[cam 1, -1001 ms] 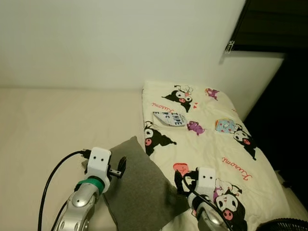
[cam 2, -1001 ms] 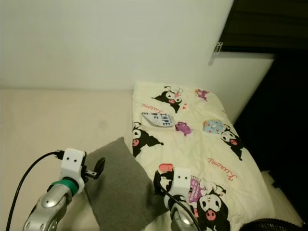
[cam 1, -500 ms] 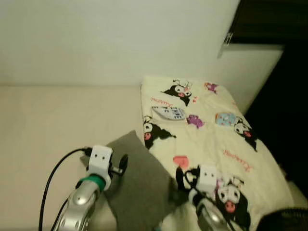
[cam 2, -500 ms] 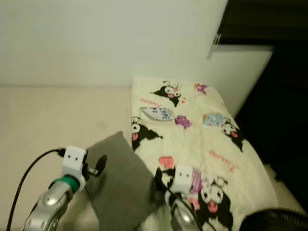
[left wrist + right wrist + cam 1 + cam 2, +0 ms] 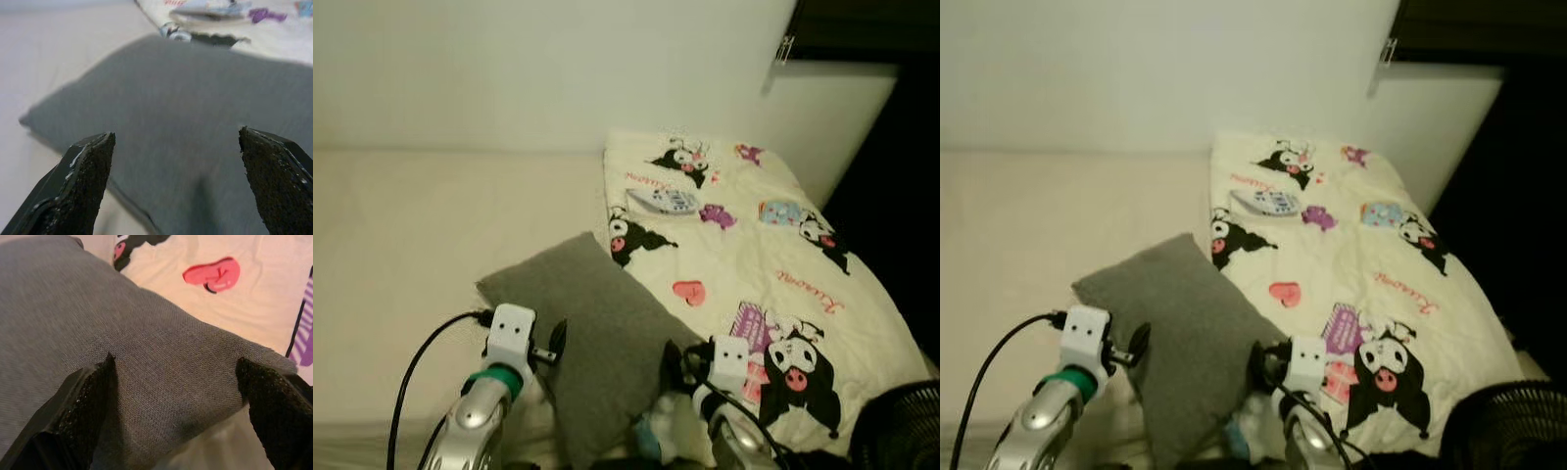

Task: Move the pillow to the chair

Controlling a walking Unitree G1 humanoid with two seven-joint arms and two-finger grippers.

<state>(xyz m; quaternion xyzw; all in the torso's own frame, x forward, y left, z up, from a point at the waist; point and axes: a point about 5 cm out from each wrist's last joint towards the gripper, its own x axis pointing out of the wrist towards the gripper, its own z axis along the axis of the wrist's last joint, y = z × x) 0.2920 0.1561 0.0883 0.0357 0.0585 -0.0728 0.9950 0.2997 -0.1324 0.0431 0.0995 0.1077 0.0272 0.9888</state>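
Observation:
The grey pillow (image 5: 592,323) lies tilted on the cream bed, its right edge over the cartoon-print blanket (image 5: 754,264). My left gripper (image 5: 556,343) is at the pillow's left side, open. In the left wrist view the left gripper (image 5: 178,188) has its fingers (image 5: 80,183) spread wide with the pillow (image 5: 186,107) just beyond them. My right gripper (image 5: 674,358) is at the pillow's near right edge, open. In the right wrist view the right gripper (image 5: 176,416) spans the pillow's edge (image 5: 161,362) with its black fingers (image 5: 80,413) apart.
A flat piece with printed letters lies on the blanket farther back. A dark fan guard (image 5: 901,431) stands at the near right. A pale wall (image 5: 548,69) runs behind the bed, and a dark gap lies to the right of it.
The view has shifted, so more of the bed's near part shows. The pillow now shows a wider face and reaches farther left. Both grippers stay open at its two sides.

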